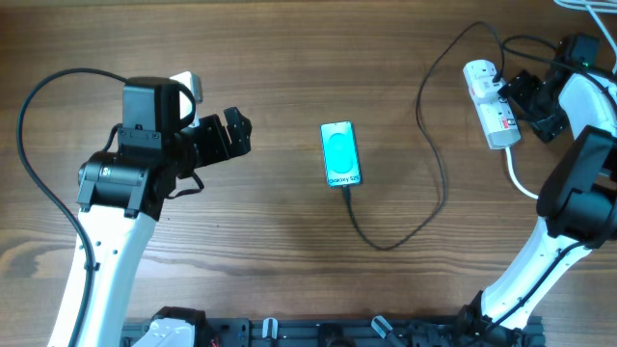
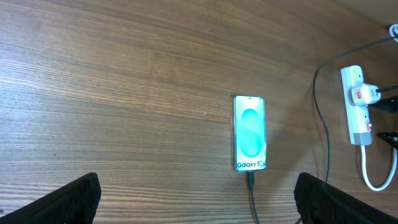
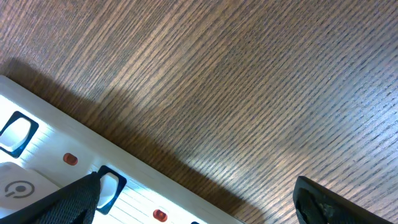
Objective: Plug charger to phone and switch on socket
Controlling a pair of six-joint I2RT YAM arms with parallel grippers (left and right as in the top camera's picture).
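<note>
The table (image 1: 289, 58) is dark brown wood with a strong grain, and everything lies on it. The phone (image 1: 340, 154) lies flat near the middle, its teal screen lit and dark text at its near end. The charger (image 2: 252, 190) meets that end with its plug tip. Its thin black cable loops away to the right and runs up past the socket (image 1: 492, 118), which lies at the far right of the table with a white plug (image 2: 364, 94) in it and a thick white cord (image 1: 521, 178) trailing off its near end.

The left arm rises from the lower left edge, its white link slanting up to a black wrist. The left fingers (image 1: 239, 133) point toward the phone but are well apart from it. In the left wrist view they are spread wide and hold nothing.

The right arm climbs from the lower right, bends sharply and reaches left. The right fingers (image 1: 521, 104) hang at the socket, parted wide and empty. In the right wrist view one fingertip (image 3: 81, 199) overlaps a rocker switch (image 3: 111, 186) beside small red marks (image 3: 70, 159). Whether it touches the switch cannot be told.
</note>
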